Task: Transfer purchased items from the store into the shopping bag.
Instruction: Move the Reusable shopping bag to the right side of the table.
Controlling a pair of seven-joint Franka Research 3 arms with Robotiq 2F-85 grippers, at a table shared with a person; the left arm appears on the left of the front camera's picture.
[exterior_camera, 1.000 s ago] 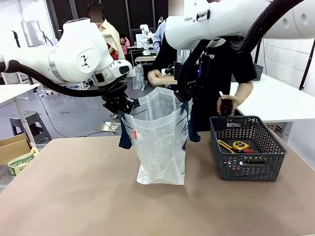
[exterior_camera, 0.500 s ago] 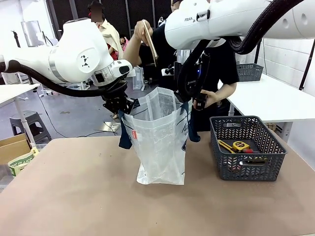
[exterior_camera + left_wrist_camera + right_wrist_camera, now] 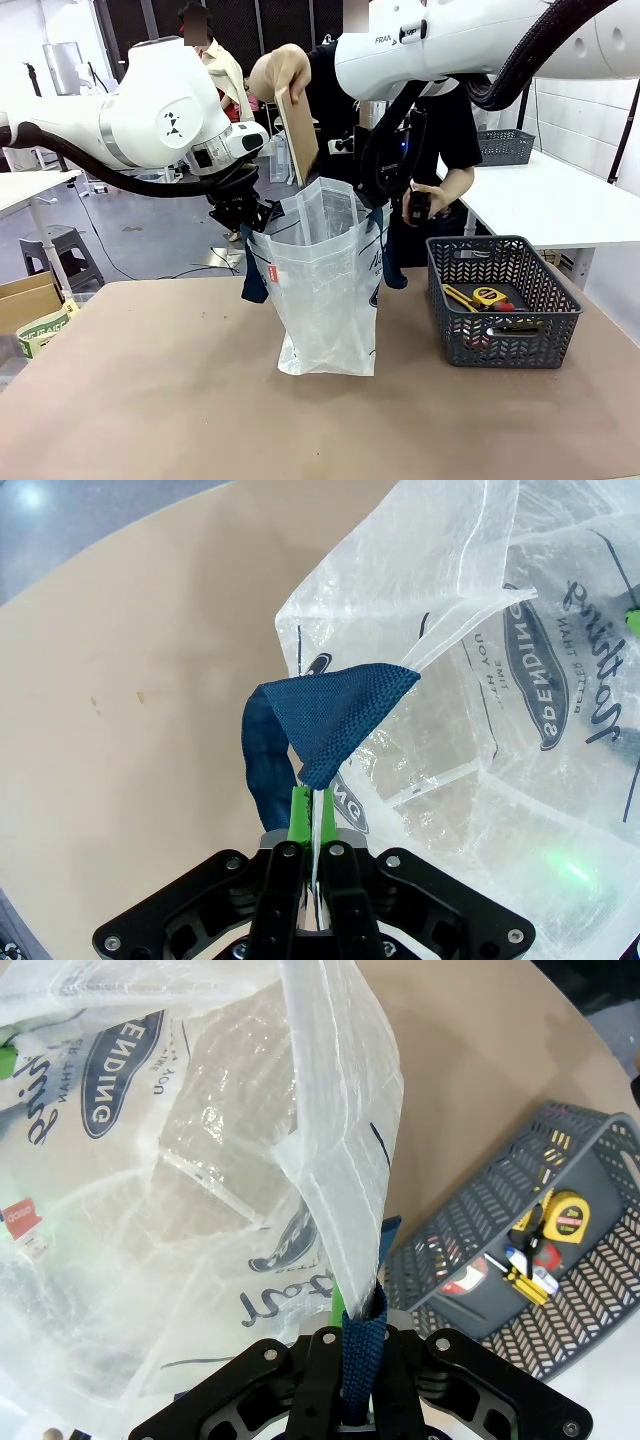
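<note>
Two hands hold the shopping bag open mid-frame: my left hand clamped on its rim, my right hand on a navy strap, while a person holds a tan pack above it. Next I should stay steady; the store sits lower right on the brown bench, a workshop behind.

One shopping bag, two navy handles. One mesh basket on the right, one yellow tape measure in it, other items too jumbled to count. One flat tan packet. Left gripper, right gripper: two.
</note>
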